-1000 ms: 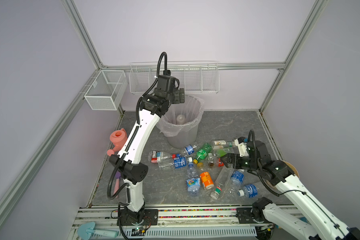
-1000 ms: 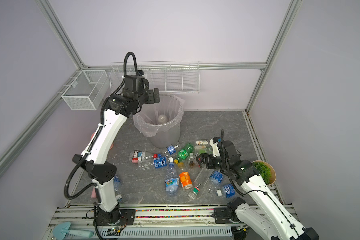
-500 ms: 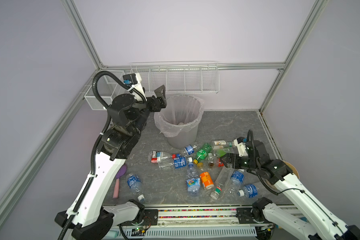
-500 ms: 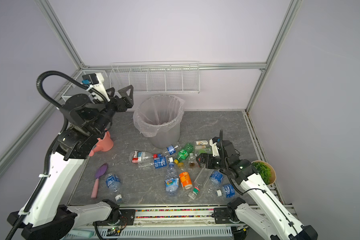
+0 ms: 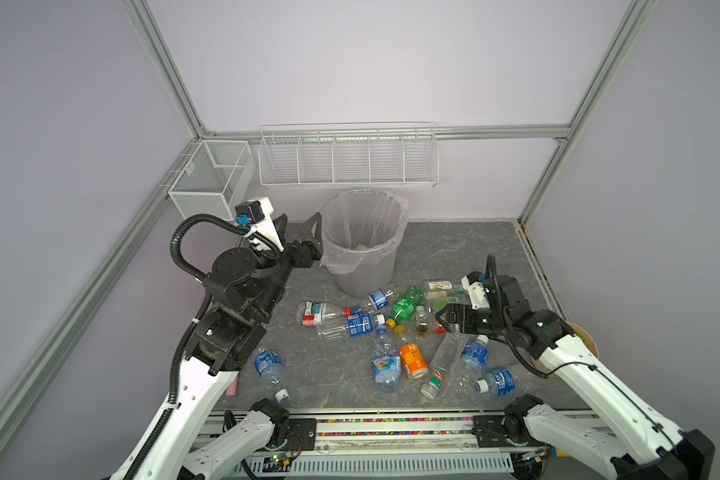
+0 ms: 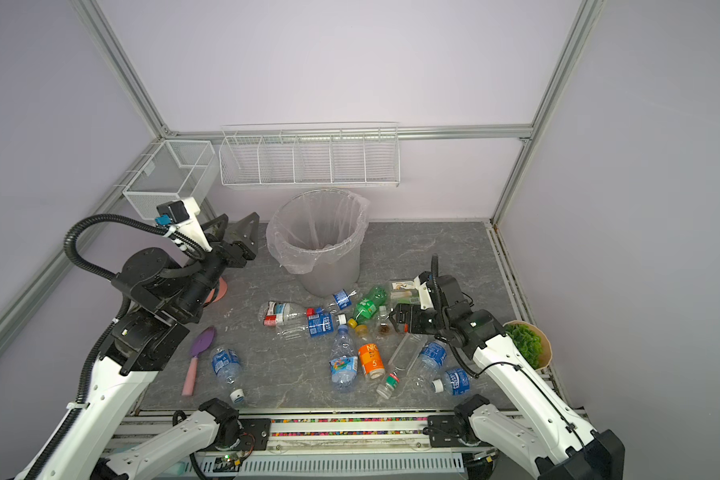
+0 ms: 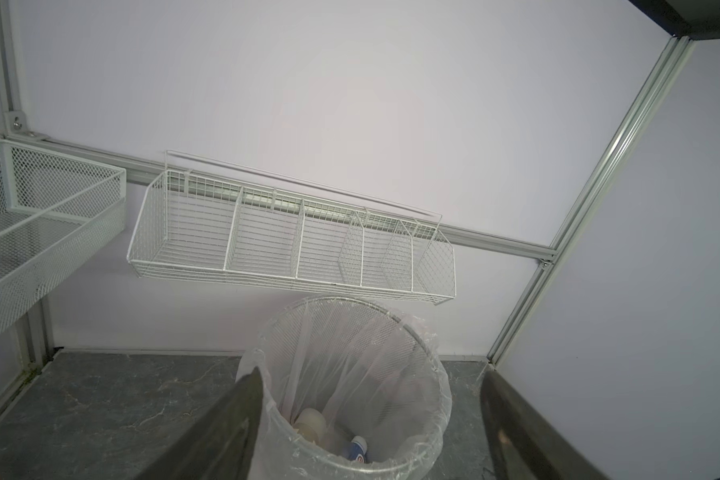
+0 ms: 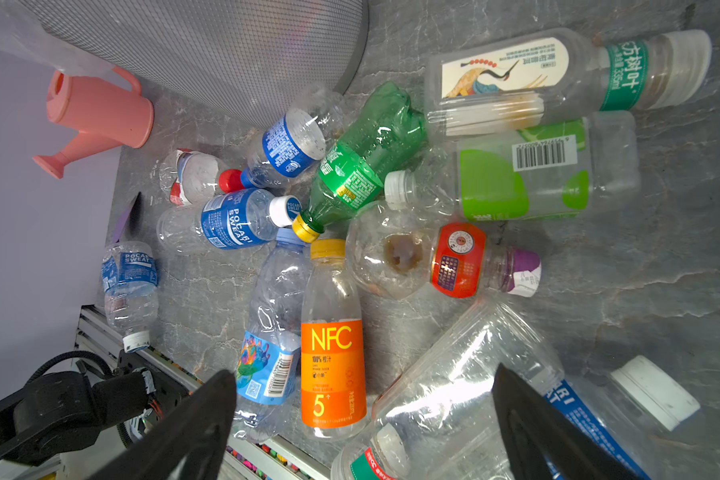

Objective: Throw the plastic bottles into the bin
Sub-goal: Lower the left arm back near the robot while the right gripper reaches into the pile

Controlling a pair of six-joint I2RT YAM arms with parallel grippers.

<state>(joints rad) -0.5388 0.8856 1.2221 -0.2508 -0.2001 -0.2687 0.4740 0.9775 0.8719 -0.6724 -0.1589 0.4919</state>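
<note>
Two jaw pairs: both are standing apart, gripping nothing.
left gripper (image 5: pixel 298 227): is hovering just left of the bin (image 5: pixel 366 272), near its rim.
plastic bottles (image 5: pixel 360 325): most are lying scattered before the bin; two are lying inside it.
right gripper (image 5: pixel 444 322): is hovering low over bottles right of the bin.

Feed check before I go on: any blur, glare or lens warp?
Left wrist view: the left pincer is a pair of dark, soft-edged blurs, the bin behind reads clearly. Right wrist view: the NFC bottle label is sharp; white glare streaks the clear bottle beside it. In both top views: even light, frame posts splay outward.
</note>
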